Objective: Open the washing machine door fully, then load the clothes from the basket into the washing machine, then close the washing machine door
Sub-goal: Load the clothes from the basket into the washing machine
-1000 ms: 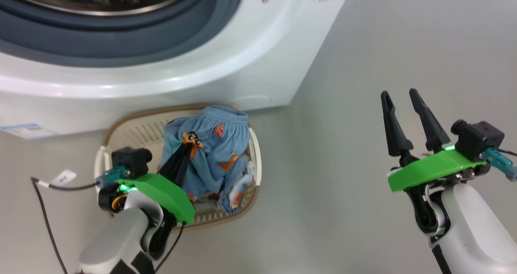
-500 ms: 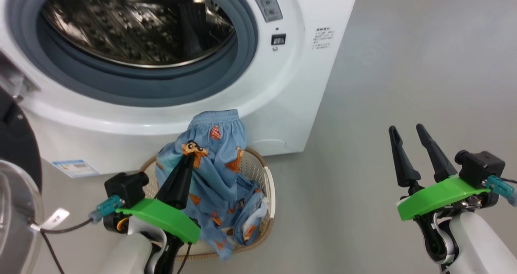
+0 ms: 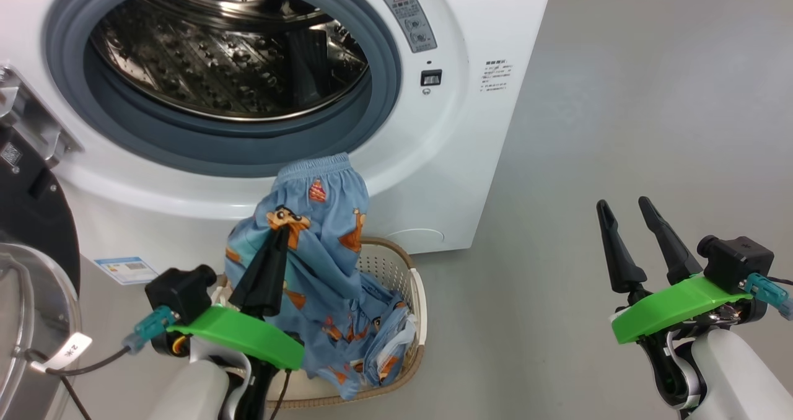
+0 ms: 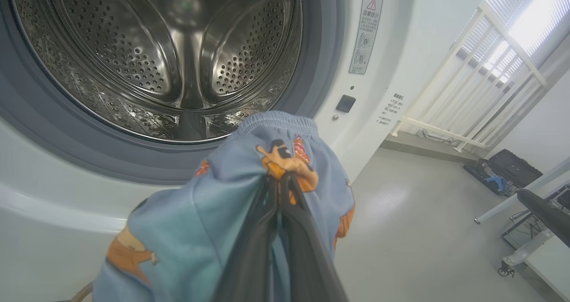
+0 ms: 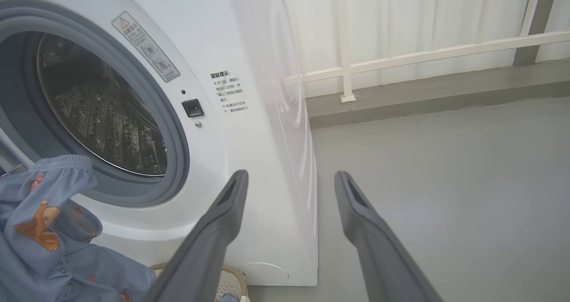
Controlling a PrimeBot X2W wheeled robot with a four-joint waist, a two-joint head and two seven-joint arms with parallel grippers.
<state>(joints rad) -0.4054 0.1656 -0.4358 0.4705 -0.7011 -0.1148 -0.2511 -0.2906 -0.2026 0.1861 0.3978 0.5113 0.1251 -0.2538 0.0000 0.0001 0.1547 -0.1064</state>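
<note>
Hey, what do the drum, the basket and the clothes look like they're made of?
The drum looks like polished steel: mirror-bright, punched with holes. The basket seems matte cream plastic, moulded with perforated walls. The clothes are soft fabric, possibly cotton, going by the folds and gathered waistband.

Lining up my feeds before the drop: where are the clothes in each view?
Head view: clothes lower centre-left, held by the left gripper, trailing into the basket.
Left wrist view: clothes bottom centre.
Right wrist view: clothes lower left corner.
Shared landmark: black latch slot on the washing machine, right of its opening.
</note>
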